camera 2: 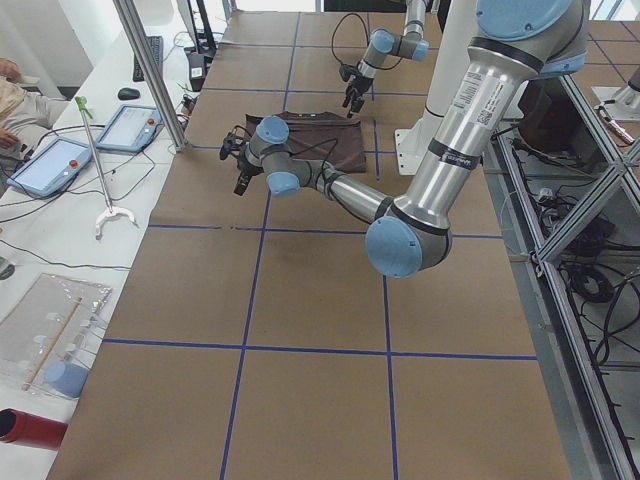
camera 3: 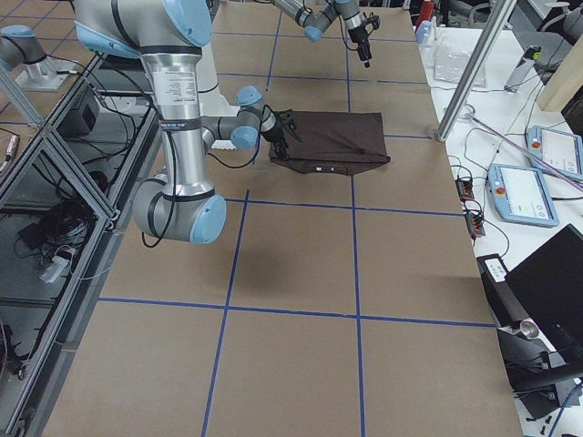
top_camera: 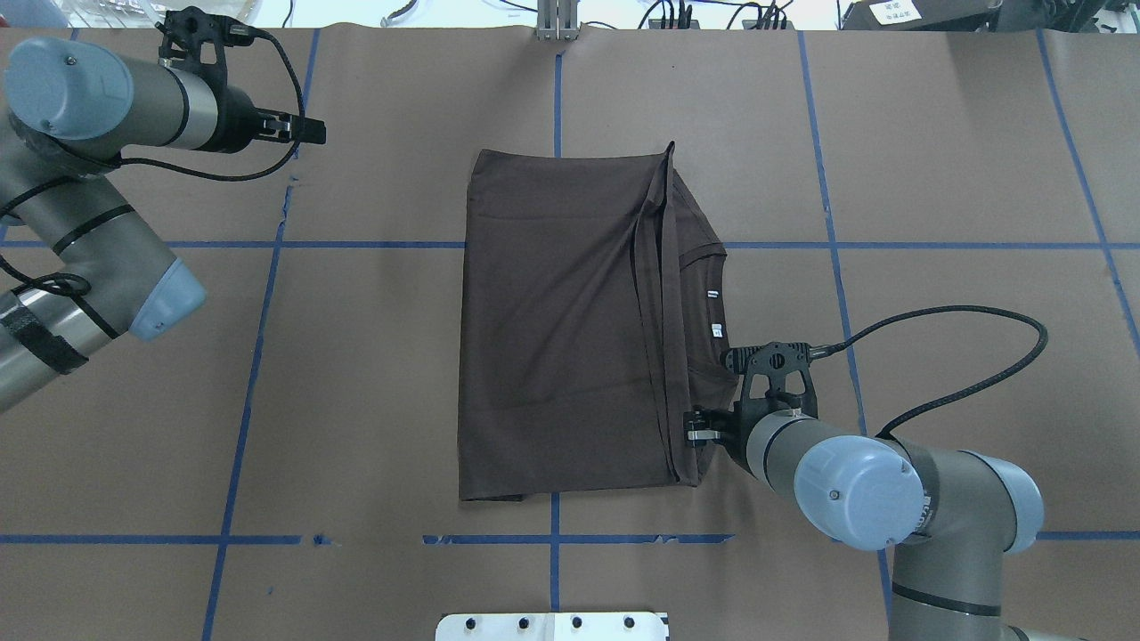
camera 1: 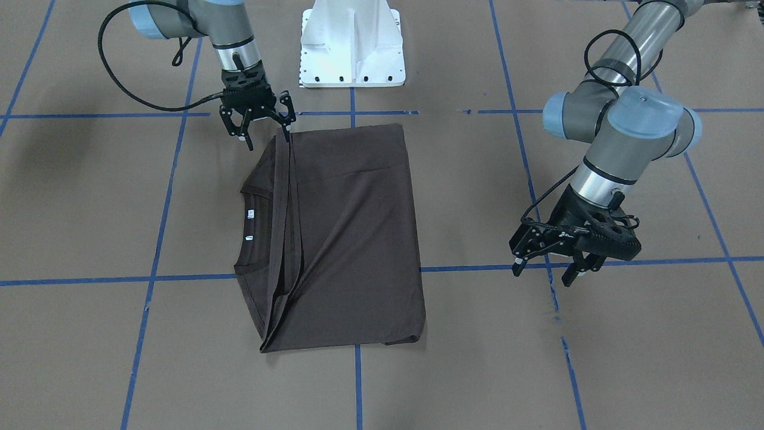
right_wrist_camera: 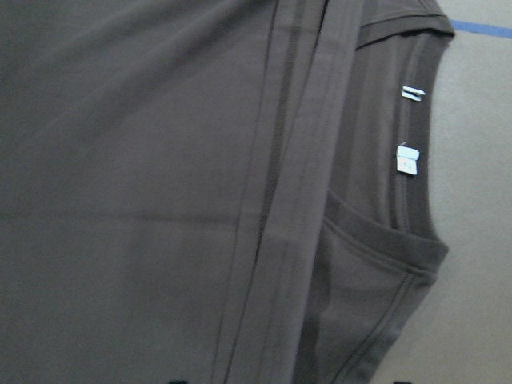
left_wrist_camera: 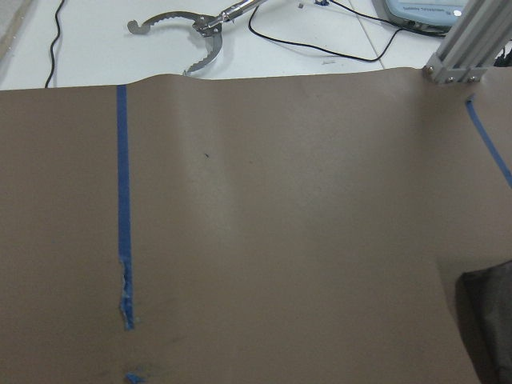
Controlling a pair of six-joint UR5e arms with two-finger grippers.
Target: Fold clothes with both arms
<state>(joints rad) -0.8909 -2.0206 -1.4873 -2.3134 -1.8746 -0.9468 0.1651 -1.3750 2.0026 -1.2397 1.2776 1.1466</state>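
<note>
Folded T-shirt (camera 1: pixel 352 239) lies midway along the bench (camera 1: pixel 477 370), collar (camera 1: pixel 246 227) toward the right end. Right end effector (camera 1: pixel 270 142) hovers released at its robot-side corner — probably poised to pinch it; left end effector (camera 1: pixel 542 276), released too, hangs well apart.

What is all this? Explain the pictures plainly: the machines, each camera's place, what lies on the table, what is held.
Two jointed robot arms, the left arm and right arm, work at a brown table. Four pictures come from fixed cameras: across the table, overhead, one at each table end. Two come from wrist cameras. A dark T-shirt lies partly folded, collar showing. The right tool stands open at the shirt's corner, the left tool open and empty, aside. Nothing looks gripped.
</note>
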